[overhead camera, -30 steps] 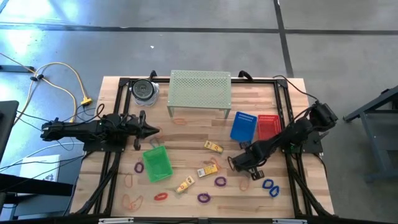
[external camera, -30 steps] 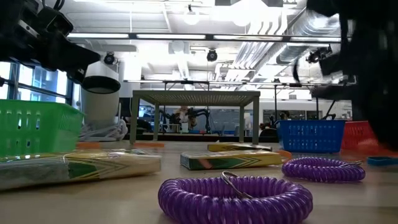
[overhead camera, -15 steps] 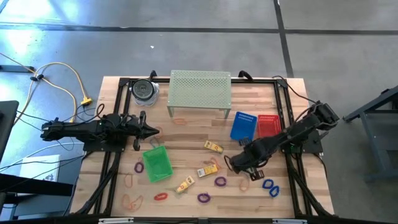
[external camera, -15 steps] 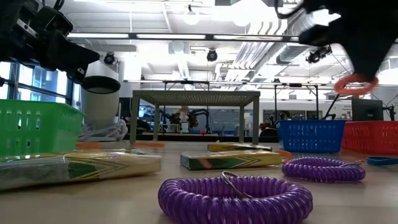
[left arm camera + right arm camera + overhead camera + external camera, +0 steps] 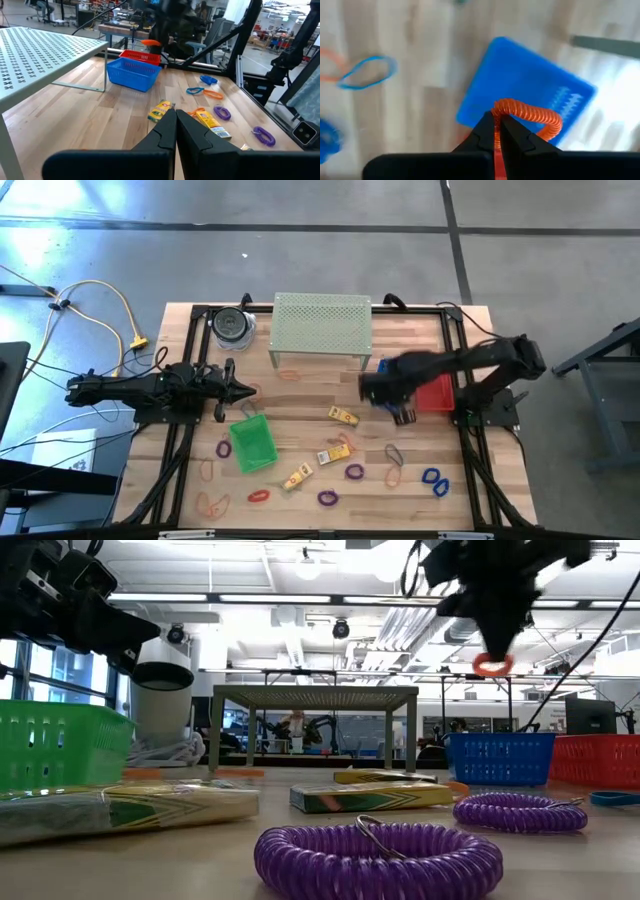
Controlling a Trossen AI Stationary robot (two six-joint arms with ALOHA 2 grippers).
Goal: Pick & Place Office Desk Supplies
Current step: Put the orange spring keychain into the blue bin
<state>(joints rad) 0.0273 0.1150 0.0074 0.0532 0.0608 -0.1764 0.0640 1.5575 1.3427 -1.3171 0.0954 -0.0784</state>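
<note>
My right gripper (image 5: 497, 122) hangs high over the blue basket (image 5: 525, 85), shut on an orange coiled loop (image 5: 527, 115). The low view shows that loop (image 5: 492, 664) below the gripper (image 5: 495, 645), well above the table. More supplies lie on the wood: yellow packets (image 5: 343, 416) (image 5: 333, 453) (image 5: 297, 477), purple loops (image 5: 354, 472) (image 5: 327, 498), blue loops (image 5: 434, 480), a red loop (image 5: 258, 495) and orange bands (image 5: 208, 470). My left gripper (image 5: 245, 388) waits shut and level at the table's left, holding nothing (image 5: 176, 117). My right gripper pinches one spot of the orange loop's coil (image 5: 502, 106) between its two fingers. The fingers come from above, pointing down. The rest of the ring sticks out to one side of the fingertips, lifted clear above the blue basket.
A red basket (image 5: 432, 385) stands right of the blue one. A green basket (image 5: 252, 442) lies at the front left. The pale-green perforated shelf (image 5: 322, 323) stands at the far middle, a round container (image 5: 232, 325) to its left. Black frame rails run along the table's sides.
My right gripper has risen from the table's front right and swung toward the far edge and a little left, ending over the blue basket. The orange coiled loop went with it, lifted clear of the wood. The gripper stayed shut.
</note>
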